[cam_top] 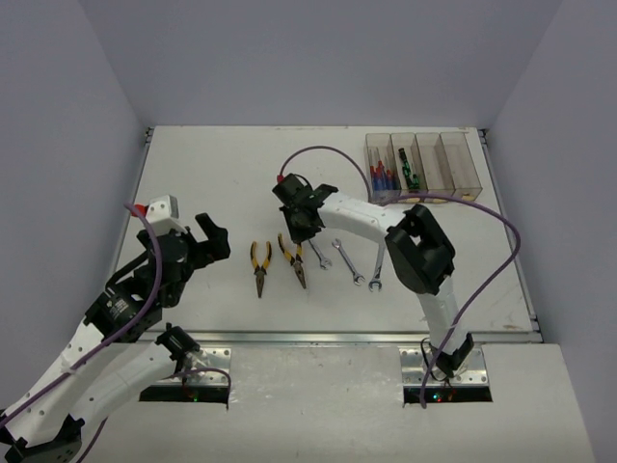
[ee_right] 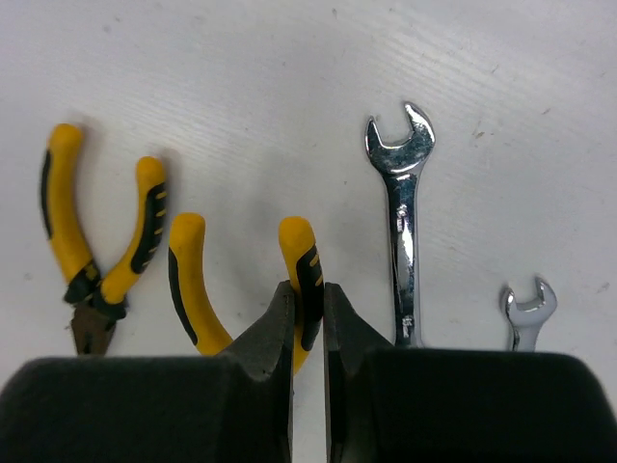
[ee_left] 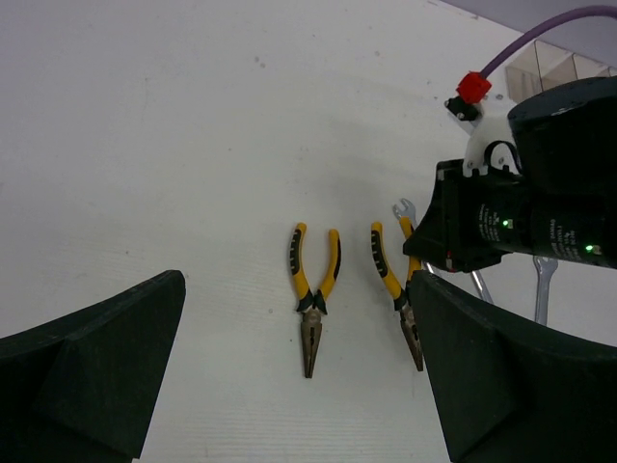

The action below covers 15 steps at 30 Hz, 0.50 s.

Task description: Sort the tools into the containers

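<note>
Right wrist: our right gripper (ee_right: 308, 323) pinches one handle of the pliers (ee_right: 185, 275) beside the wrench (ee_right: 402, 222), handles toward the table's (cam_top: 212, 174) far edge; our left gripper (cam_top: 217, 238) gapes wide.

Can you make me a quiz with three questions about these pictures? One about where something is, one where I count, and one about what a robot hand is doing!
1. Where are the screwdrivers?
A. inside the clear bins
B. lying loose in front of the bins
C. under a cloth

2. How many silver wrenches lie on the table?
A. two
B. three
C. five

3. What is the right gripper doing?
A. pinching one handle of the pliers nearest the wrenches
B. lifting a wrench
C. hanging wide open over the bins

Answers:
1 A: their coloured handles show inside two of the bins.
2 B: three lie side by side.
3 A: one yellow handle sits squeezed between its fingers.
</note>
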Each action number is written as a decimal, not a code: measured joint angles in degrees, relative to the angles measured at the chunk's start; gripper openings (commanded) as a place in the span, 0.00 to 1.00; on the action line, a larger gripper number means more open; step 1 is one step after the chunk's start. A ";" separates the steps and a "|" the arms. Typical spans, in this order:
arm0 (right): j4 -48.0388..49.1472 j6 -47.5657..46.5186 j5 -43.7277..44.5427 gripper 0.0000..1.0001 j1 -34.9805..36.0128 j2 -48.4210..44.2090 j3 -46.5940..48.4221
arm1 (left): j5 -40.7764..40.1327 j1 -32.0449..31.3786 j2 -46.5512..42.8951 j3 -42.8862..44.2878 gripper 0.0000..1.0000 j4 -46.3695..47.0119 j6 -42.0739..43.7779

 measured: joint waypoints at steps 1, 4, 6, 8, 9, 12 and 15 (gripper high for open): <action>0.01 -0.08 -0.34 0.00 -0.36 -1.18 -0.01 | 0.00 0.00 -0.11 -0.01 1.00 0.00 0.00; 0.04 -0.61 -1.28 0.00 -2.84 -5.52 -0.32 | 0.00 0.00 -0.71 -0.09 1.00 0.00 0.00; 0.05 -1.24 -1.31 0.00 -6.41 -8.71 -0.59 | -0.02 0.00 -1.15 -0.11 1.00 0.01 0.00; 0.14 -2.17 -0.91 0.00 -10.83 -11.60 -0.72 | -0.02 0.00 -1.44 -0.13 1.00 0.04 0.00; 0.15 -2.73 -0.53 0.00 -13.18 -12.73 -0.72 | 0.00 0.00 -1.55 -0.17 1.00 0.08 0.00; -0.47 -5.13 2.26 0.00 -21.96 -14.77 0.22 | 0.02 0.00 -1.80 -0.32 1.00 0.20 0.00; -1.41 -8.17 6.68 0.00 -31.52 -14.19 3.73 | 0.17 0.00 -1.80 -0.34 1.00 0.38 0.02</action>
